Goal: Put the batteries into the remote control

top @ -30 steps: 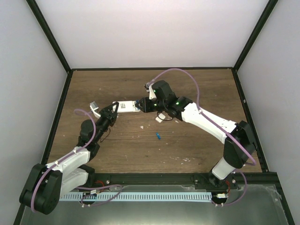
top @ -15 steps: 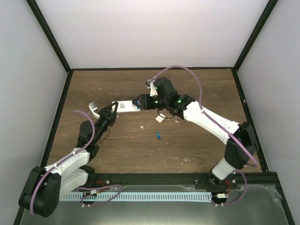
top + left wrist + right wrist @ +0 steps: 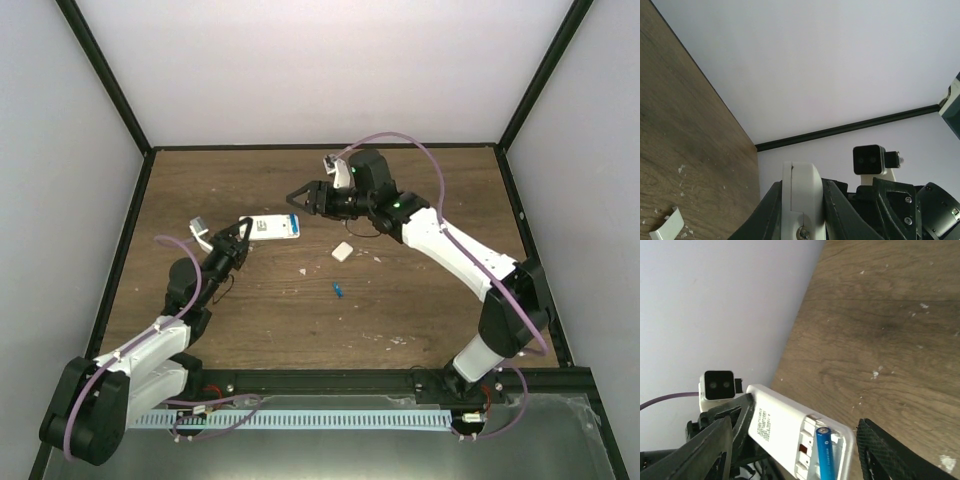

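The left gripper (image 3: pixel 245 233) pinches the remote (image 3: pixel 277 227), a battery (image 3: pixel 824 455) sits in its open back, the loose battery (image 3: pixel 339 290) lies on the table (image 3: pixel 420 310) at 5 o'clock from it, and the right gripper (image 3: pixel 298 202) hangs at 1 o'clock with fingers spread.

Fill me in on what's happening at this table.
The left gripper is shut on one end of the remote control, whose battery bay is uncovered with one blue battery seated in it. The right gripper is open just off the other end, holding nothing. The second battery and the white cover lie on the table.
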You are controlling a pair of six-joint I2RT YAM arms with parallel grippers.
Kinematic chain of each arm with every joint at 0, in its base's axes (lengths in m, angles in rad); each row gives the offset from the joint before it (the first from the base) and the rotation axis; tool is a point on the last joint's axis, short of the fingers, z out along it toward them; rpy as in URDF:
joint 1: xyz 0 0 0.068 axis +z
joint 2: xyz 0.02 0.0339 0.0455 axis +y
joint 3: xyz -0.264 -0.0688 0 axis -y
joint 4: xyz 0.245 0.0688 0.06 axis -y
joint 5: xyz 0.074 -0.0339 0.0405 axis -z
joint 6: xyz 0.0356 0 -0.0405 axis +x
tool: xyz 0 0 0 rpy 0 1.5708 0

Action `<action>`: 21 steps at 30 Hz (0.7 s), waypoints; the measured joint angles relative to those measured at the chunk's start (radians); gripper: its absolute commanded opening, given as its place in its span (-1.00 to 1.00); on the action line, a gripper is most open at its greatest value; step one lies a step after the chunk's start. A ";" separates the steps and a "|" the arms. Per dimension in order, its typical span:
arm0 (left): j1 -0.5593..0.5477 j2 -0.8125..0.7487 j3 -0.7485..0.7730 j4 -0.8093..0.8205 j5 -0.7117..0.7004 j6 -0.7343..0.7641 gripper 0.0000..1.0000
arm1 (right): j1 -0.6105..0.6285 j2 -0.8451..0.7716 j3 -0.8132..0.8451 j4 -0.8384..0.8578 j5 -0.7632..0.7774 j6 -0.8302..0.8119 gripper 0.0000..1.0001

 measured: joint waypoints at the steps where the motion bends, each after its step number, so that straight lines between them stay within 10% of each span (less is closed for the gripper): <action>1: 0.000 0.000 0.000 0.001 0.002 0.000 -1.00 | 0.000 0.004 0.000 0.006 -0.015 0.009 0.21; 21: 0.000 -0.008 0.000 0.001 0.011 -0.002 -1.00 | -0.007 0.082 -0.032 0.089 -0.141 0.137 -0.05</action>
